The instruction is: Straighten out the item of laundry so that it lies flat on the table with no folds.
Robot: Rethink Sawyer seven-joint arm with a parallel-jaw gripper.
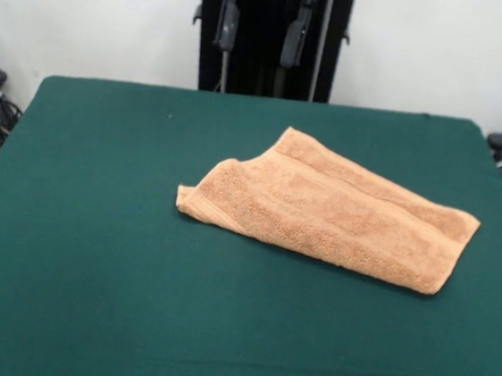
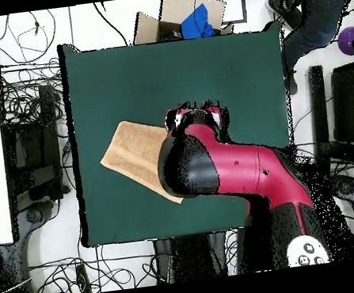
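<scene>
Below the raised tool (image 1: 260,36), folded towel (image 1: 338,211)

In the overhead view, roughly half of the towel (image 2: 133,154) is hidden beneath the arm (image 2: 230,166), the gripper cannot be made out, and a person (image 2: 311,9) is cut off at the top edge.

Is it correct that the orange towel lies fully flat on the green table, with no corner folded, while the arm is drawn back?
Not quite. The front view shows the towel with its left end folded over onto itself, so it is not flat. The rest holds: it lies on the green table, and nothing touches it.
</scene>
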